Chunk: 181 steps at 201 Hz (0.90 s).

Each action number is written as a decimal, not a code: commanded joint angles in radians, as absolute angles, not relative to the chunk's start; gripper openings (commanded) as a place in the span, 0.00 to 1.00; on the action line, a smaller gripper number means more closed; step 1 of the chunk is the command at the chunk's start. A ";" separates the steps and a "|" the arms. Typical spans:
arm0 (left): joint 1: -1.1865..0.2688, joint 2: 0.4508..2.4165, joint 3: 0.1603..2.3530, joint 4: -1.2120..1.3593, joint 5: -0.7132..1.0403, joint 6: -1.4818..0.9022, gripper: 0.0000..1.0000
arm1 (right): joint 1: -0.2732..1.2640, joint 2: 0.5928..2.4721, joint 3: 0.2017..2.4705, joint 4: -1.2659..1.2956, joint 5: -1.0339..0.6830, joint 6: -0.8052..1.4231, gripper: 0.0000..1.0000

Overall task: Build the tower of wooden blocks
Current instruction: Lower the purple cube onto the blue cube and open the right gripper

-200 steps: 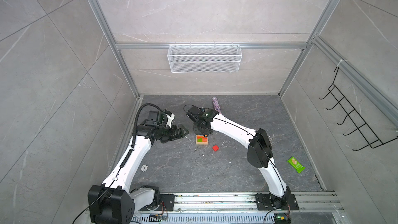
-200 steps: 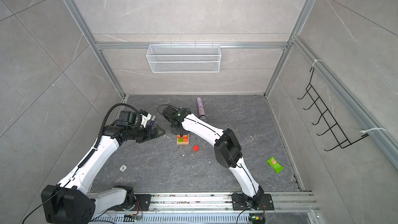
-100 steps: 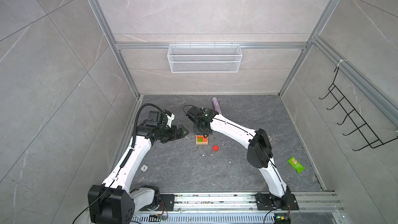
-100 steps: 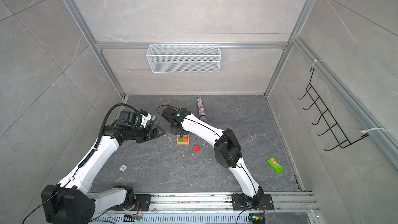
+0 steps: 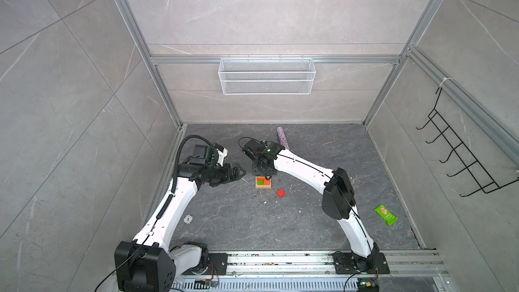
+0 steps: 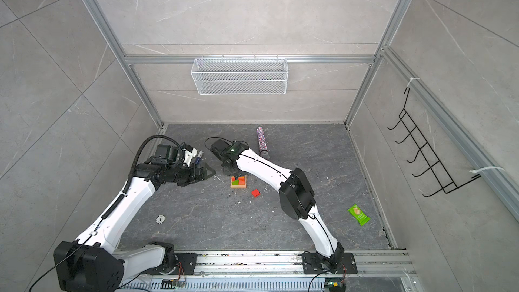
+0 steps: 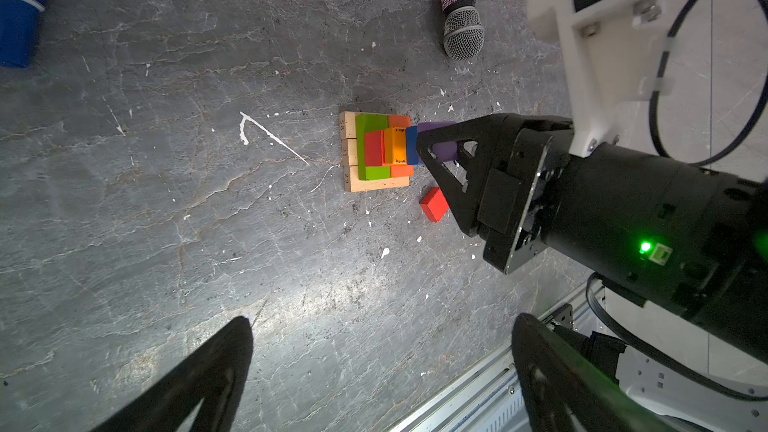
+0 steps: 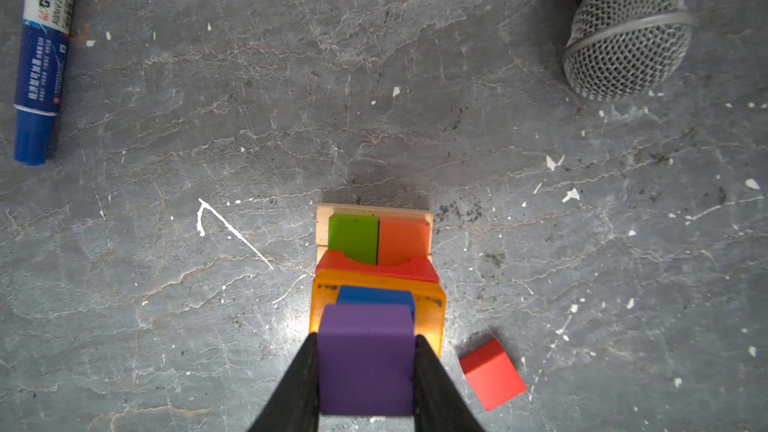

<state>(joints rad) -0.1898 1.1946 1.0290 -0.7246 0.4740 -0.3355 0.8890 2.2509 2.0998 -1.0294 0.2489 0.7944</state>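
Right gripper (image 8: 365, 342) pinches a small purple wooden cube (image 8: 365, 371) onto the stepped multicoloured wood-block tower (image 8: 353, 238) mid-floor; left gripper (image 7: 382, 320) gapes wide, empty. Next, likely: a gentle release, then 1 loose red wooden cube (image 8: 492, 374).

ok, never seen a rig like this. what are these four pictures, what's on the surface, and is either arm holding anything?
Two white robot arms, each ending in a two-finger gripper, work over a dark stone-look surface. Both top views look down from one overhead camera pair and are nearly identical. The other two come from a camera on each arm's wrist. In the middle stands the tower: tan base, green and orange blocks, then red, orange and a blue cube. The right gripper is closed on a purple cube, on top of the blue one. The left gripper is open and empty, off to the side. Lying loose: a red cube, blue marker, microphone, green packet.
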 commanded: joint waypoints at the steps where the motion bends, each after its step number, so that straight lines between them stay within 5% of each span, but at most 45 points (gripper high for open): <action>1: -0.185 1.167 1.025 -0.712 0.484 -0.314 0.99 | 0.897 2.226 2.084 -1.055 0.276 0.818 0.11; 89: -0.185 1.175 1.028 -0.712 0.482 -0.314 0.99 | 0.897 2.215 2.094 -1.051 0.281 0.805 0.26; 181: -0.185 1.175 1.029 -0.713 0.477 -0.314 0.99 | 0.909 1.976 1.848 -0.852 0.305 0.700 0.59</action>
<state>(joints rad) -0.1898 1.1946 1.0290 -0.7246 0.4736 -0.3355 0.9016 2.0777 1.9141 -0.9363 0.2779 0.7502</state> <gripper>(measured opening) 0.992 0.585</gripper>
